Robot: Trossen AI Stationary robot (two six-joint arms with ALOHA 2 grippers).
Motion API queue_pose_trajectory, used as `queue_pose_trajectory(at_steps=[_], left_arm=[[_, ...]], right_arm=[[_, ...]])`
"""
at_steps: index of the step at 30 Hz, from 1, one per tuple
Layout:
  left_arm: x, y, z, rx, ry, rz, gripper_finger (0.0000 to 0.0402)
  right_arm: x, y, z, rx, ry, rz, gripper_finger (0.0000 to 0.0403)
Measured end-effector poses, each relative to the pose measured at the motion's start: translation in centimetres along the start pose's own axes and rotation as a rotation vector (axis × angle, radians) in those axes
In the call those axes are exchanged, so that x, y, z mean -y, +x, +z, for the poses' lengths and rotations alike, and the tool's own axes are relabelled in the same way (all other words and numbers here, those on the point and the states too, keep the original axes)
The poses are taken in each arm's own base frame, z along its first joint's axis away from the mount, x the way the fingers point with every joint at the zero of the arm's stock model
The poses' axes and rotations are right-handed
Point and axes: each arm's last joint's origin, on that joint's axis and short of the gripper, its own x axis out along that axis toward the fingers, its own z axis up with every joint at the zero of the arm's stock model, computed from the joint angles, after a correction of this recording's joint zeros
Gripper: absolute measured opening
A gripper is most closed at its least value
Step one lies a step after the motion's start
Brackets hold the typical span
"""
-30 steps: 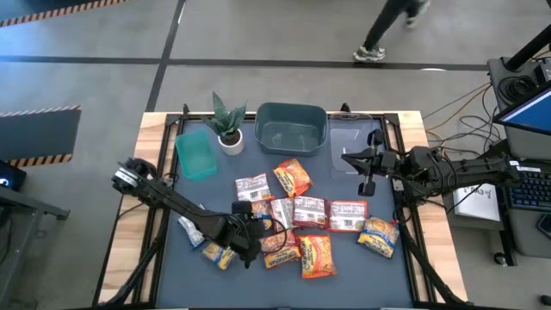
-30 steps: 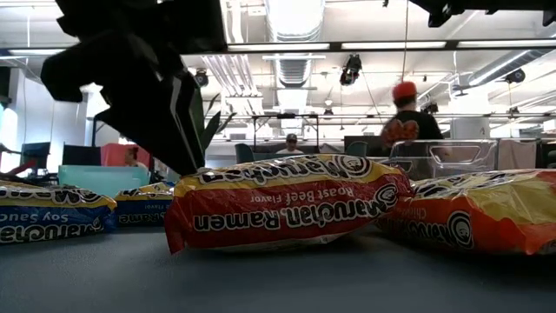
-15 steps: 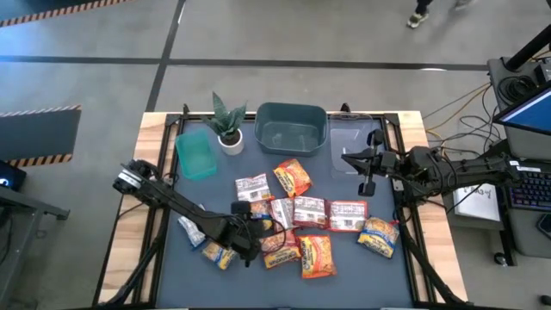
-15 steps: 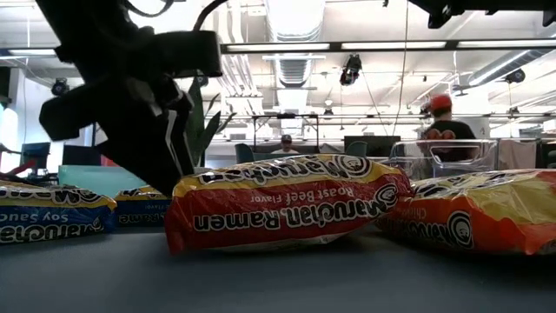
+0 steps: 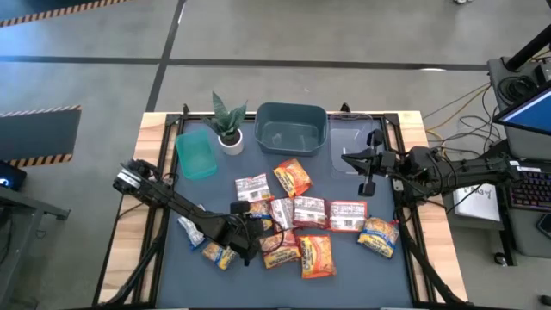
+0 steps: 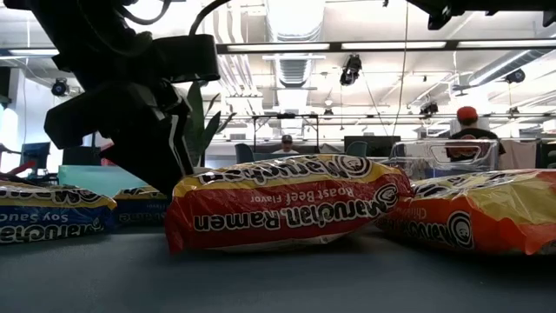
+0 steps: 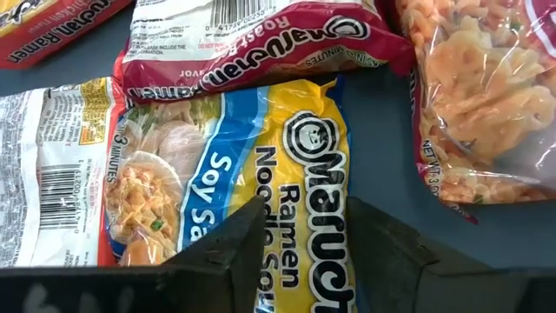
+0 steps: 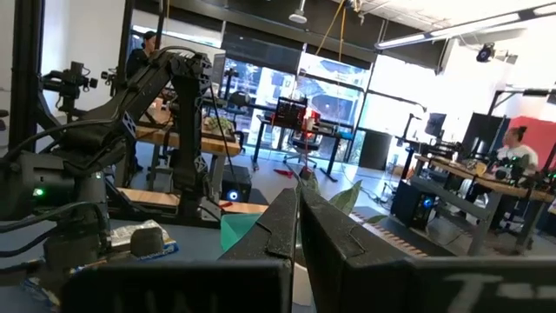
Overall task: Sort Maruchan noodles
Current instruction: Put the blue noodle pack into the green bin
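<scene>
Yellow-and-blue Maruchan Ramen Noodle "Soy Sauce" packet [image 7: 295, 165] sits between our left gripper [image 7: 300, 228] fingers, spread astride it in the pile mid-table. Red "Roast Beef Flavor" packet [image 6: 282, 209] lies alongside. Our right gripper [image 5: 368, 169], pressed together, hovers above the clear bin [image 5: 349, 138].

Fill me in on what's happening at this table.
A two-armed robot is sorting Maruchan ramen packets scattered on the dark table. The left hand is down in the pile with its fingers straddling a blue-and-yellow Soy Sauce packet, whose one end lies under a red Roast Beef packet. The packet is still flat on the table. The right hand waits shut above the clear bin. The teal bin and the grey tub look empty.
</scene>
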Motion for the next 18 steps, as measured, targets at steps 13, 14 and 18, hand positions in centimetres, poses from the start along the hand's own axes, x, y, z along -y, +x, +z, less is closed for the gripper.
queue_pose_trajectory(at_steps=[13,14,18], left_arm=[[0.05,-0.26,0.20,0.000,-0.012,-0.037,0.0005],[0.05,-0.32,0.21,0.001,-0.010,-0.038,0.0003],[-0.15,-0.76,0.26,-0.002,-0.002,-0.045,0.0000]], right_arm=[[-0.02,0.01,-0.07,-0.007,0.006,0.002,0.0009],[-0.02,0.01,-0.07,-0.007,0.006,0.002,0.0009],[-0.02,0.01,-0.07,-0.007,0.006,0.002,0.0009]])
